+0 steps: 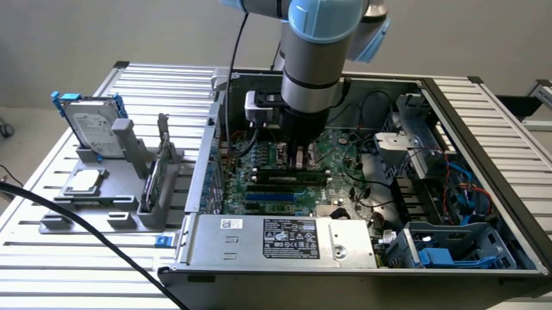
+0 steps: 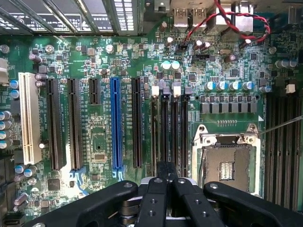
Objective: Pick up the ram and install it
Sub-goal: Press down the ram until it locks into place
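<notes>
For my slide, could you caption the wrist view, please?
Shut gripper poised over the motherboard, above the black memory slots beside the empty processor socket.

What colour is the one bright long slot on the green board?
Blue. The long slot shows best in the wrist view.

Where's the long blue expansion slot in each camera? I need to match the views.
Exterior view: the blue slot lies on the motherboard, just below the gripper in the picture.
Wrist view: the blue slot runs among black slots, between the white slot and the gripper.
Shared landmark: the gripper.
</notes>
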`<act>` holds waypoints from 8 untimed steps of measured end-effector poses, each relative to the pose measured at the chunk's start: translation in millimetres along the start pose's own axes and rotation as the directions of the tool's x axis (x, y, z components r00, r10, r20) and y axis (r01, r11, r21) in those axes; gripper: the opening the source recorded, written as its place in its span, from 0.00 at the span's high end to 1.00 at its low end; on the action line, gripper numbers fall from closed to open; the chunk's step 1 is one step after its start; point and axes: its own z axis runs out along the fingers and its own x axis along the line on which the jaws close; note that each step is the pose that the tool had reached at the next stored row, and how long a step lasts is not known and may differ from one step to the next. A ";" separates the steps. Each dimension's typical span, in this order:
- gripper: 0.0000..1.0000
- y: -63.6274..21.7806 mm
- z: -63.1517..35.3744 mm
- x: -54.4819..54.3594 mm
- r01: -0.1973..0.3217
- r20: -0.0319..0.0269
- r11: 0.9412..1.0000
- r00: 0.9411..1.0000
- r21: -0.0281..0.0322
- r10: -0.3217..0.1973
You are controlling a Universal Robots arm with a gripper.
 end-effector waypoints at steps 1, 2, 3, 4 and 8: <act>0.89 0.0 0.5 0.1 0.001 0.000 1.000 1.000 0.000 -0.001; 0.89 0.0 1.1 0.1 0.001 0.000 1.000 1.000 0.000 -0.001; 0.89 -0.1 1.8 0.1 0.001 0.000 1.000 1.000 0.000 -0.001; 0.89 -0.1 2.8 0.2 0.002 0.000 1.000 1.000 -0.001 -0.002; 0.89 -0.1 3.8 0.3 0.003 0.000 1.000 1.000 -0.001 -0.003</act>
